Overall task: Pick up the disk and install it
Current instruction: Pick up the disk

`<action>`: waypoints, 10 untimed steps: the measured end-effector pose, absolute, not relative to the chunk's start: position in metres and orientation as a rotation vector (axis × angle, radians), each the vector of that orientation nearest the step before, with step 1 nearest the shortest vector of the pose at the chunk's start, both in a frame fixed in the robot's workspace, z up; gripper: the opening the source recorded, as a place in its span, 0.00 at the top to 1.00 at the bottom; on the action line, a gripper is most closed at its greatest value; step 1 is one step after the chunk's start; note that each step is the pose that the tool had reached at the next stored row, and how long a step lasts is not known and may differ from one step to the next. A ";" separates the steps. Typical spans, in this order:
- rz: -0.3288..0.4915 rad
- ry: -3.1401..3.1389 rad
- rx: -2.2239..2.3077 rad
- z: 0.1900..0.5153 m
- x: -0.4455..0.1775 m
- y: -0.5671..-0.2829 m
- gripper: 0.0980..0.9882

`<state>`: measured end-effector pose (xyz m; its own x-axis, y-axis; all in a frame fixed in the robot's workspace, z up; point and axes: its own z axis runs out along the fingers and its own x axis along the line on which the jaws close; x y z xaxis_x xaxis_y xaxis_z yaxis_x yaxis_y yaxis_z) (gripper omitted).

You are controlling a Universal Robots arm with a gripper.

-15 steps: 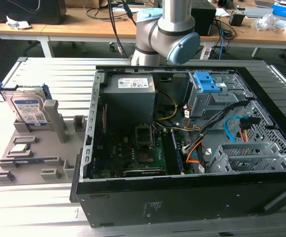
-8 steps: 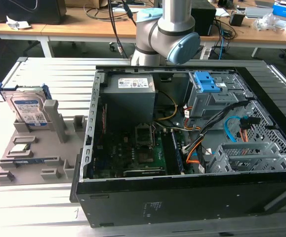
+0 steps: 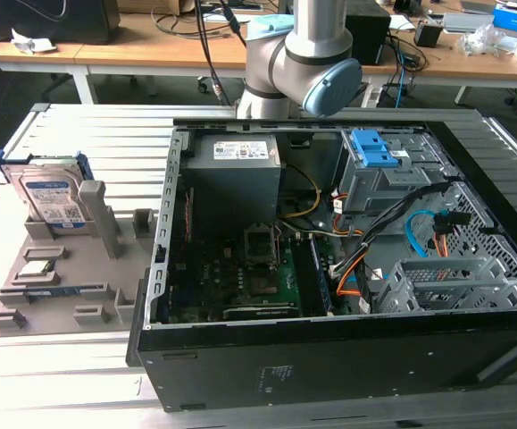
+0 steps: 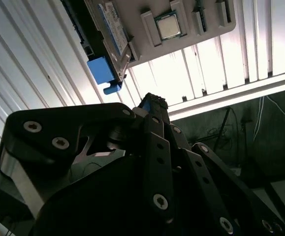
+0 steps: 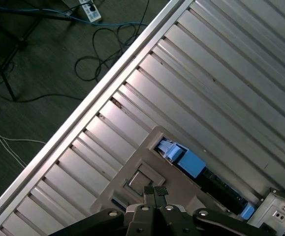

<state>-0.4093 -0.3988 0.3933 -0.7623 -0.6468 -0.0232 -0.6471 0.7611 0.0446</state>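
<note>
Slatted metal table (image 3: pixel 88 125), disk (image 3: pixel 51 198) in grey holder (image 3: pixel 62 286), gripper (image 5: pixel 155 191) closed, empty, desks (image 3: pixel 151 40) behind

No text can be read anywhere. In the exterior view a white-and-blue label (image 3: pixel 54 204) is seen on the disk (image 3: pixel 48 192), a white sticker (image 3: pixel 243 150) on the power supply (image 3: pixel 231 183) and faint white print (image 3: pixel 273 375) on the case panel (image 3: pixel 347 353), none legible. Markings on the processor chip (image 4: pixel 168 25) in the second wrist view cannot be made out.
</note>
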 end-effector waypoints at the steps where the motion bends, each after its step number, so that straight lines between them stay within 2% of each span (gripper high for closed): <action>1: 0.078 2.940 -1.087 0.393 -0.409 -0.399 0.99; 10: 0.078 2.919 -1.143 0.393 -0.409 -0.399 0.99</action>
